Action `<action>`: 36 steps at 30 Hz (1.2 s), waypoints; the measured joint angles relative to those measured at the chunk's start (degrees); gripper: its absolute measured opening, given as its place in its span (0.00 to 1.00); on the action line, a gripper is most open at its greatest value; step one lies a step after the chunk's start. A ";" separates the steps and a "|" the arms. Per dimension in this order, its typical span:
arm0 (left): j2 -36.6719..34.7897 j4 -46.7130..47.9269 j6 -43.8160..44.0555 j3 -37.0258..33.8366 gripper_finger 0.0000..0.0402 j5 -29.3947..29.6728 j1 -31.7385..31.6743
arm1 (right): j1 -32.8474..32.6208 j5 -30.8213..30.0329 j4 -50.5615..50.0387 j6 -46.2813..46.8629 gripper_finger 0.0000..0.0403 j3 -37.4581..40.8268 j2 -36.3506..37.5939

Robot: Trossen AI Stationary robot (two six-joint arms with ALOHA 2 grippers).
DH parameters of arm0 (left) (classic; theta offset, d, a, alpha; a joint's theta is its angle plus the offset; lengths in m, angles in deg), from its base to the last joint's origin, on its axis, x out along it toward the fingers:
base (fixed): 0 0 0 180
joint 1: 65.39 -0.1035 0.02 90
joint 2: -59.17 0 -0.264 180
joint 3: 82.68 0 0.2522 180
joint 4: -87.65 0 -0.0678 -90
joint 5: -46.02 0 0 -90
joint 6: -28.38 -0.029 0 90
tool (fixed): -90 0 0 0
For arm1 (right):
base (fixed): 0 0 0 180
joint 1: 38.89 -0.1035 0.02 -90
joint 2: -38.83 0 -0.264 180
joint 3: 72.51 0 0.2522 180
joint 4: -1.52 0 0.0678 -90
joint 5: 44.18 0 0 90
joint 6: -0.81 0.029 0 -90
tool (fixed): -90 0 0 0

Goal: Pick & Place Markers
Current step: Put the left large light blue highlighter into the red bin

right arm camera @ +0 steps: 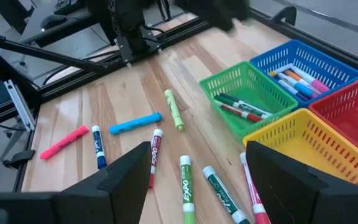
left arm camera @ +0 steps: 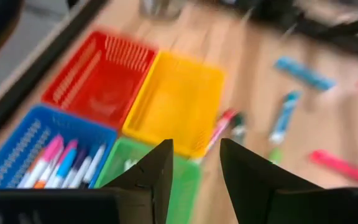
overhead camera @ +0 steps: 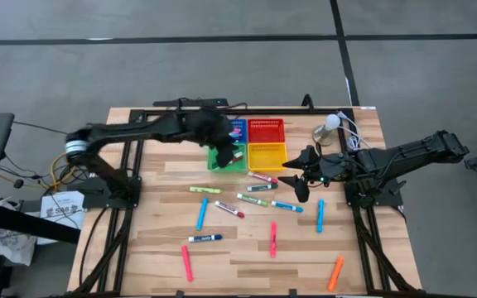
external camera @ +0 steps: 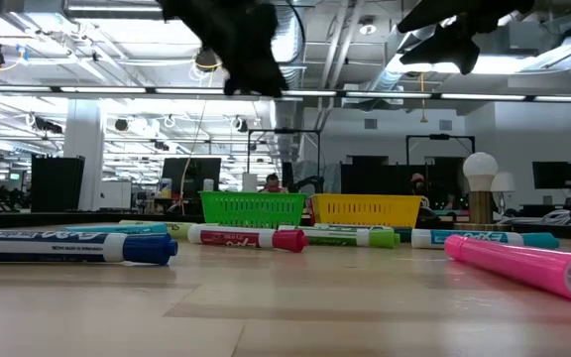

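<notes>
Left pincer (overhead camera: 222, 154), at upper centre of the high view, poised above the green basket (overhead camera: 237, 161); fingers (left arm camera: 157, 177) parted by a narrow gap, nothing between them. Right pincer (overhead camera: 298, 184), right of centre, spread wide and empty, above loose markers (overhead camera: 262, 188) on the desk (overhead camera: 156, 273). Green basket holding a few markers, laid roughly parallel; blue basket (overhead camera: 238, 129) holding several more, bunched side by side. Red basket (overhead camera: 266, 130) and yellow basket (overhead camera: 267, 155) beside them. Remaining markers scattered flat across the lower half of the desk: blue one (overhead camera: 201, 213) and pink one (overhead camera: 273, 239) with long axes near vertical in the frame, white-barrelled ones (overhead camera: 204, 238) near horizontal, orange one (overhead camera: 335, 272) slanted at lower right.
</notes>
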 joint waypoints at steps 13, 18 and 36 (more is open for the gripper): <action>-24.93 0.05 13.30 -17.10 0.32 0.00 9.07 | 0.00 0.07 0.04 0.02 0.63 -0.02 -0.01; -30.59 -2.56 18.77 -24.77 0.33 0.00 13.78 | -0.38 0.07 0.18 0.02 0.63 -0.02 0.00; -32.04 -11.84 37.63 -39.63 0.33 1.77 27.00 | -2.09 0.02 0.42 0.00 0.63 -0.04 0.00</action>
